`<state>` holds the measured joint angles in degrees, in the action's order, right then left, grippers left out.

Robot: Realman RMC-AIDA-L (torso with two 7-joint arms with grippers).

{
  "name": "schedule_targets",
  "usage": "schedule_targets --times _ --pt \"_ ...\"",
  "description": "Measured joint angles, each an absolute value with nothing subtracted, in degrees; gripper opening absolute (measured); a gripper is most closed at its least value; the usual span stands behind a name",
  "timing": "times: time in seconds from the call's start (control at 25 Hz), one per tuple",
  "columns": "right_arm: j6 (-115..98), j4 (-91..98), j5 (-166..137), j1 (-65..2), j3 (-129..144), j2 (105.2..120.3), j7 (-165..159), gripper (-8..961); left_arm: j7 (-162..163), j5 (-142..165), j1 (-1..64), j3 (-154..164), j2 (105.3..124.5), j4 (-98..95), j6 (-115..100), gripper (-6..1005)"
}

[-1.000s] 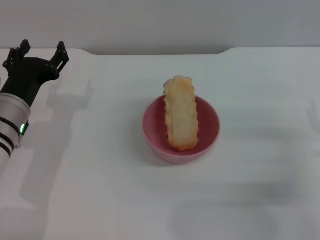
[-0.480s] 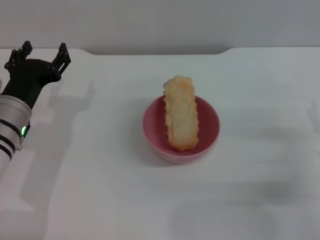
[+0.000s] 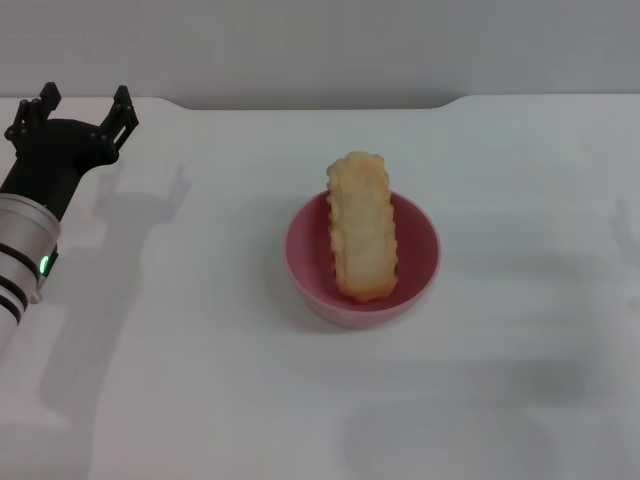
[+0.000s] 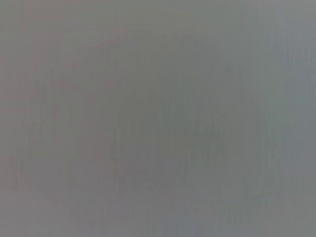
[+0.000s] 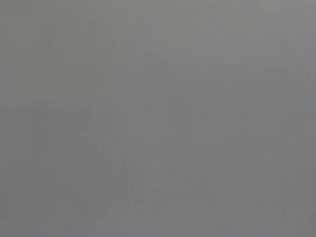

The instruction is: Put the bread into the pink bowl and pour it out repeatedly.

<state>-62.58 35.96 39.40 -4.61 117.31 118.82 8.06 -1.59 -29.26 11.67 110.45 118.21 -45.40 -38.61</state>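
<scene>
The bread (image 3: 361, 225), a long golden ridged loaf, lies in the pink bowl (image 3: 416, 265) at the middle of the white table, its far end sticking out over the bowl's far rim. My left gripper (image 3: 82, 100) is open and empty at the far left of the table, well away from the bowl. My right gripper is out of view. Both wrist views show only plain grey.
The white table (image 3: 200, 350) ends at a grey wall along the far edge. Nothing else stands on it.
The left gripper shifted very slightly at the far left. The bread and bowl have not moved.
</scene>
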Motion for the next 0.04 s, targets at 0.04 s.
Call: schedule_targets --times 0.04 --pt "-62.6 35.8 39.4 -4.6 117.3 118.83 8.1 798 -1.6 -29.3 11.7 110.5 118.21 -45.4 -38.6 849"
